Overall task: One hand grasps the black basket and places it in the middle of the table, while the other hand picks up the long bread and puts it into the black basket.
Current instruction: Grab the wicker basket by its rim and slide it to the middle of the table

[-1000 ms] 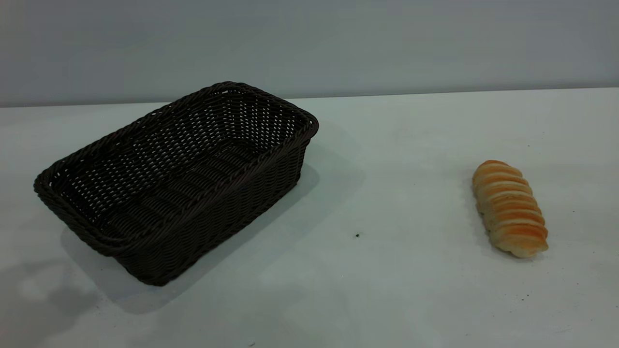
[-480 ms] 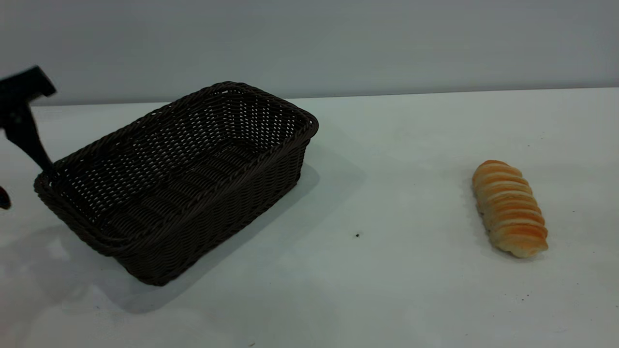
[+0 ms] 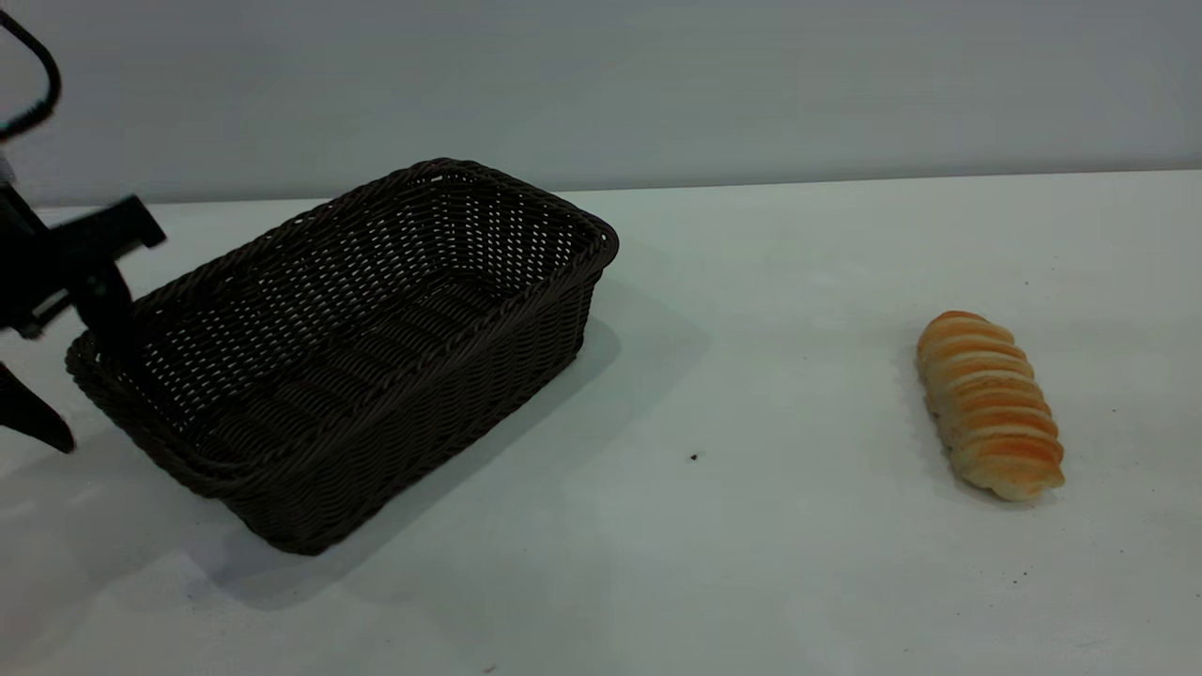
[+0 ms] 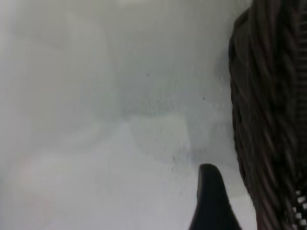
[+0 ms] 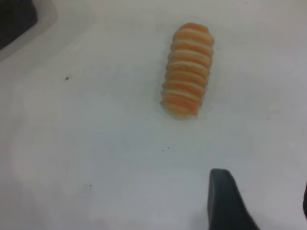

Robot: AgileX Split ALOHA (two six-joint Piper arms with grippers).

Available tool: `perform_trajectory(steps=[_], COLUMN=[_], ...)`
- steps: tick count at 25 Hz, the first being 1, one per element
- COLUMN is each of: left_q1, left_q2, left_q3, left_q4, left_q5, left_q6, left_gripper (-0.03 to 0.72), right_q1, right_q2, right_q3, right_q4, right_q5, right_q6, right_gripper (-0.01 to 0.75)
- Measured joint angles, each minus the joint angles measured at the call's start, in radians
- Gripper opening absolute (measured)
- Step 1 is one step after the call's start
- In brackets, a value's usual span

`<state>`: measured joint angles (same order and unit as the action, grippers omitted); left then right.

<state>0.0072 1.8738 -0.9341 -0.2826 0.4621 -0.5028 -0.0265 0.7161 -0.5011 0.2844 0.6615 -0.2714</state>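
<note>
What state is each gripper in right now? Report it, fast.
Left gripper: open, jaws astride the near-left rim of the dark woven wicker basket, holding nothing.
Right gripper: open, empty, above the white table short of the ridged golden-orange loaf.

One basket [image 3: 347,347] and one bread [image 3: 991,406] sit on one desk [image 3: 751,563]. Two grippers show: the left gripper [image 3: 61,366] in the exterior view with two fingers [image 3: 103,310], and the right gripper [image 5: 261,201] only in its own wrist view. A few tiny dark specks [image 3: 693,457] dot the desk.
</note>
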Motion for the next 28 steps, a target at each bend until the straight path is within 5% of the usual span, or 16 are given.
perform_trajectory(steps=[7,10,12,13,19,28], left_q1=[-0.037,-0.059,-0.059,-0.059,-0.061,-0.071], left_q2=[0.164,0.2,0.205,0.205,0.159,0.159], left_q3=[-0.001,-0.001,-0.002,-0.008,-0.019,-0.319], left_q4=[-0.083,-0.106,-0.15,-0.156,-0.155,-0.131], left_q5=[-0.147,-0.179,-0.202,-0.214,-0.187,0.1], left_q6=[0.013,0.046,0.034,0.041,0.096,0.42], left_gripper=[0.513,0.346,0.152,0.136,0.14,0.14], right_q1=[0.0,0.0,0.0,0.0,0.0,0.0], right_q2=[0.0,0.0,0.0,0.0,0.0,0.0], right_q3=[0.0,0.0,0.0,0.0,0.0,0.0], right_q4=[0.001,0.001,0.001,0.001,0.001,0.001], right_q5=[0.0,0.0,0.0,0.0,0.007,0.011], right_q6=[0.0,0.0,0.001,0.0,0.0,-0.003], right_gripper=[0.371,0.371,0.371,0.371,0.371,0.371])
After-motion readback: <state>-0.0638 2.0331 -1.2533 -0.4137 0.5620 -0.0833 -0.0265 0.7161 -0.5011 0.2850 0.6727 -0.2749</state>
